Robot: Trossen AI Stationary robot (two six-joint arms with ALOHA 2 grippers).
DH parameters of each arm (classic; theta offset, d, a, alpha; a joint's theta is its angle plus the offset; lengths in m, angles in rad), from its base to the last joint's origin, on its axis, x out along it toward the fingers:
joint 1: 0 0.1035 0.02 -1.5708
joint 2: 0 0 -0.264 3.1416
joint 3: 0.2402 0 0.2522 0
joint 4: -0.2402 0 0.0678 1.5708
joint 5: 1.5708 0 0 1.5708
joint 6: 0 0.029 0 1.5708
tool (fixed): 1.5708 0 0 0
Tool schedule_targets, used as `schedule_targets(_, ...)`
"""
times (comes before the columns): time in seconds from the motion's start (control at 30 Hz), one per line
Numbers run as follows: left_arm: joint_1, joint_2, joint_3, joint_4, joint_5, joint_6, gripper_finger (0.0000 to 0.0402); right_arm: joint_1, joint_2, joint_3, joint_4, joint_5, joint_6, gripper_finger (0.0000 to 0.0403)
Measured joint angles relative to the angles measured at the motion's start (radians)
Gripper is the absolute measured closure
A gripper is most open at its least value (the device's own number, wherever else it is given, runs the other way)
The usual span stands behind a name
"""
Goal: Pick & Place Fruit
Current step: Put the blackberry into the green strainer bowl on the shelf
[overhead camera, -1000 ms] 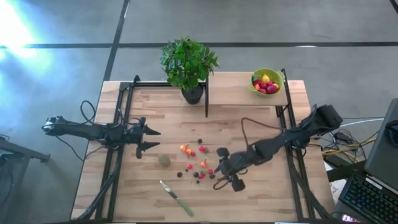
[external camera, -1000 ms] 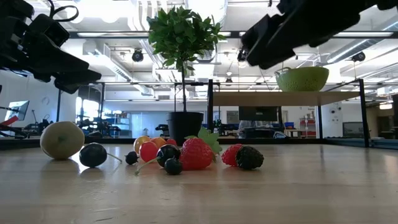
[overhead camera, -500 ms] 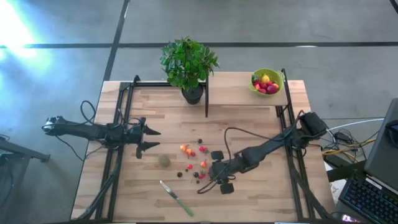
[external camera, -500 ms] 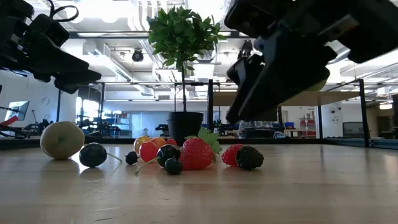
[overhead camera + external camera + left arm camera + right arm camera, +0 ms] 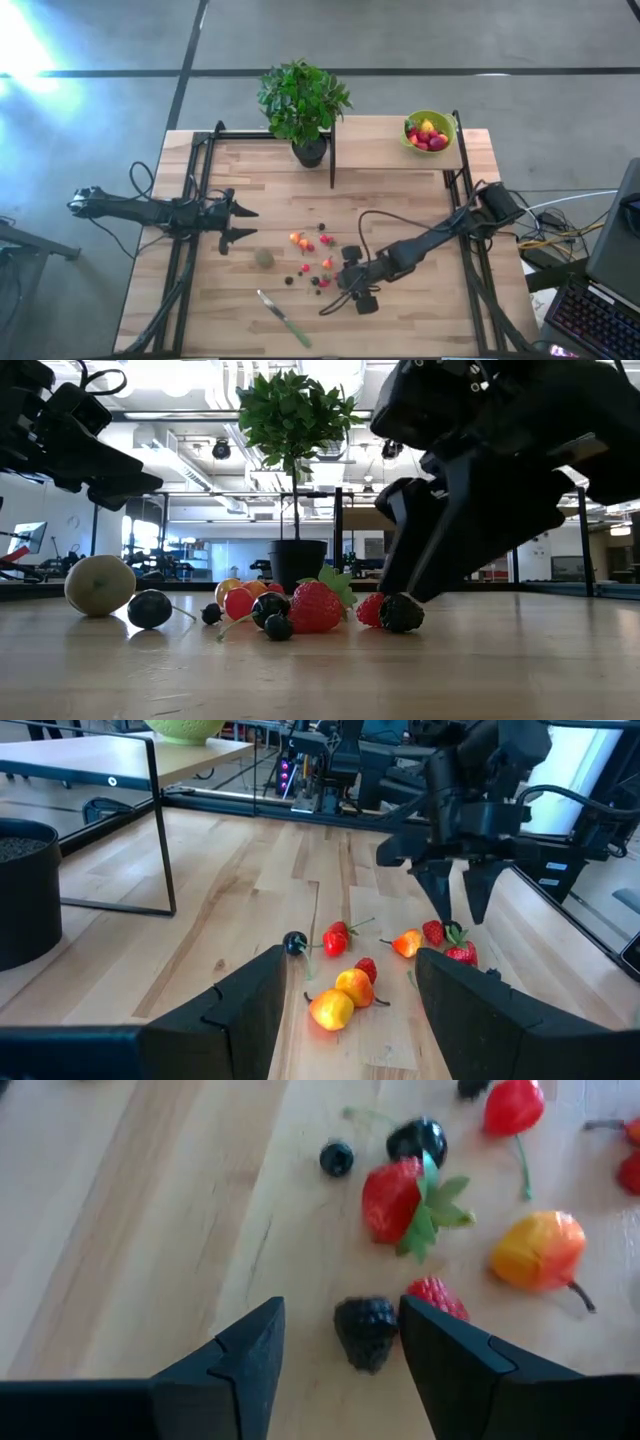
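Small toy fruits lie scattered mid-table [image 5: 312, 262]: red and orange berries, dark berries, a strawberry [image 5: 316, 607] and a dull-green ball [image 5: 264, 258]. My right gripper [image 5: 343, 281] is open and low over the cluster's right edge. Its fingers stand on either side of a blackberry [image 5: 365, 1332], which rests on the wood next to a raspberry [image 5: 437, 1297]; I cannot tell whether they touch it. My left gripper [image 5: 245, 222] is open and hovers above the table's left part, facing the fruit [image 5: 345, 970]. A lime-green bowl [image 5: 428, 131] at the far right holds red and yellow fruit.
A potted plant [image 5: 305, 100] stands at the far middle, beside a thin black frame [image 5: 333, 150]. A green-handled knife [image 5: 283, 317] lies near the front edge. Bare wood stretches along the table's near right side [image 5: 430, 320].
My right gripper has come down onto the fruit cluster, ending low with its open fingers around the blackberry. The fruits have stayed where they were.
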Motion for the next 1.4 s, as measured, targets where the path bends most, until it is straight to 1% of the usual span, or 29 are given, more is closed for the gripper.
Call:
schedule_targets(0.2,0.0,0.0,0.0,0.0,0.0,0.0,0.0172,0.0,0.024,0.001,0.009,0.025,0.007,0.0208)
schedule_targets(0.4,0.0,0.0,0.0,0.0,0.0,0.0,0.0172,0.0,0.057,0.002,0.025,0.025,0.013,0.0226)
schedule_targets(0.6,0.0,0.001,0.0,0.0,0.0,0.0,0.0172,0.0,0.065,0.003,0.029,0.025,0.026,0.0252)
schedule_targets(0.93,0.0,0.001,0.0,0.0,0.0,0.0,0.0172,0.0,0.062,0.003,0.027,0.025,0.026,0.0313)
schedule_targets(1.03,0.0,0.001,0.0,0.0,0.0,0.0,0.0172,0.0,0.061,0.003,0.026,0.024,0.029,0.0314)
schedule_targets(1.23,0.0,0.001,0.0,0.0,0.0,0.0,0.0172,0.0,0.04,-0.001,0.007,0.021,0.059,0.0294)
schedule_targets(1.33,0.0,0.001,0.0,0.0,0.0,0.0,0.0172,0.0,-0.003,-0.001,-0.028,0.021,0.058,0.0301)
schedule_targets(1.4,0.0,0.001,0.0,0.0,0.0,0.0,0.0172,0.0,-0.052,0.0,-0.086,0.033,0.055,0.0309)
